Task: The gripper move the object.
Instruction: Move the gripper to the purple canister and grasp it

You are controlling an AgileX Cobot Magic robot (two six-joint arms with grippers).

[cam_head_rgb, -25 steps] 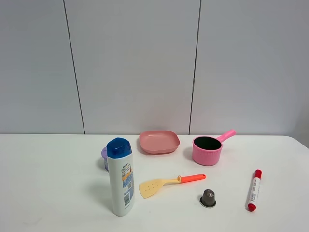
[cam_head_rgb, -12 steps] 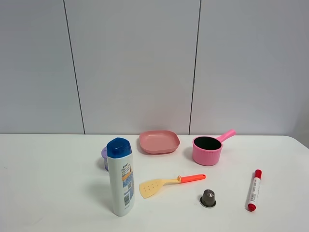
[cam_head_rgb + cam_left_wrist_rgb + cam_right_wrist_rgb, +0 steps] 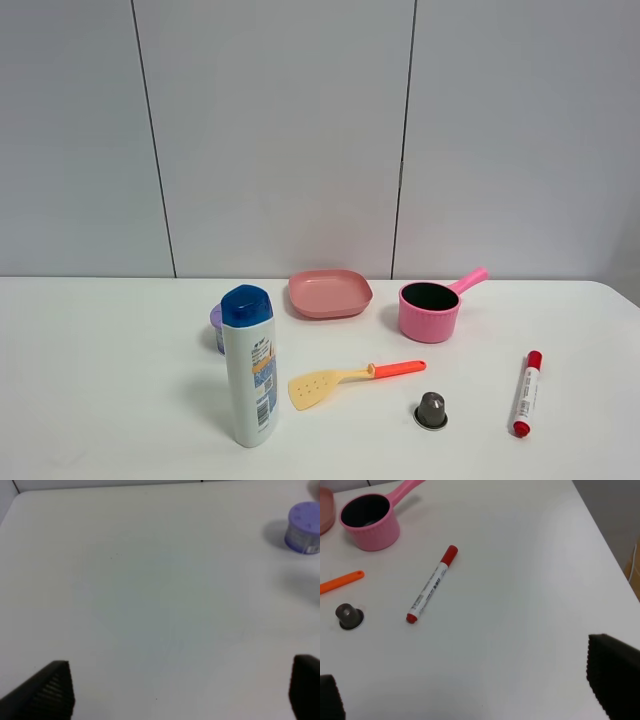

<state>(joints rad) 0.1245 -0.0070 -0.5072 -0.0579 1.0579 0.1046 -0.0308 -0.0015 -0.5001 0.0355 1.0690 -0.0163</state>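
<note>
The short can with a lilac lid stands on the white table, partly hidden behind the tall white bottle with a blue cap. It also shows in the left wrist view, far from the left gripper, whose dark fingertips stand wide apart with nothing between them. The right gripper is open and empty too, above bare table near a red marker. Neither arm shows in the exterior view.
A pink plate and a pink saucepan stand at the back. A yellow spatula with an orange handle, a small dark capsule and the red marker lie in front. The table's right edge is close.
</note>
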